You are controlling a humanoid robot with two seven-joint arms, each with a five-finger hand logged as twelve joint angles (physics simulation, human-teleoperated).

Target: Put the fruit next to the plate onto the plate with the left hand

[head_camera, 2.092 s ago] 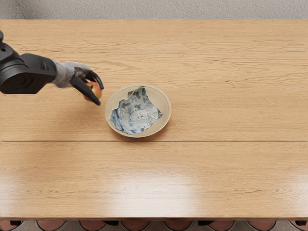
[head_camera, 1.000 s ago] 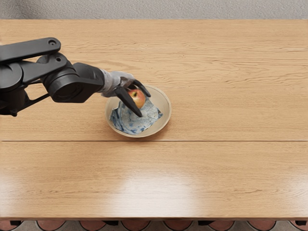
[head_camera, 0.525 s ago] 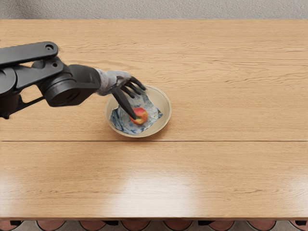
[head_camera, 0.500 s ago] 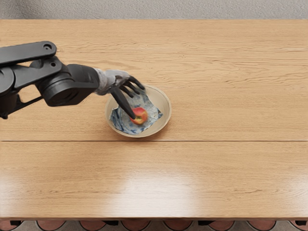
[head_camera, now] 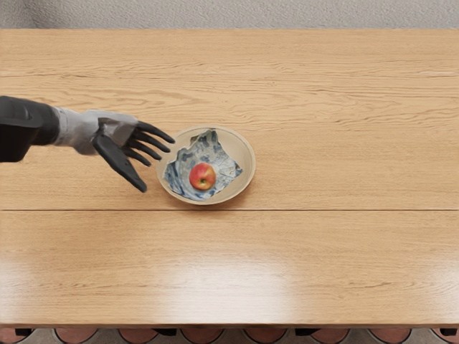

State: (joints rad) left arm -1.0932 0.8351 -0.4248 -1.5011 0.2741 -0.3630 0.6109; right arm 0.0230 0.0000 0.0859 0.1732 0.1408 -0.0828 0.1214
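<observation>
The fruit [head_camera: 203, 175] sat in the middle of the plate [head_camera: 247, 154]. My left hand [head_camera: 118, 143] hovered just left of its rim, fingers [head_camera: 156, 132] spread wide, holding nothing. The fruit looked smooth, firm, light, apt to roll; best cupped around its middle.

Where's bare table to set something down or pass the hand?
Bare table right of the plate to the right edge, the wide strip in front of it, and the strip behind it. Crowded only on the left: the open left hand is close by the plate's rim, and the apple takes the plate's middle.
</observation>
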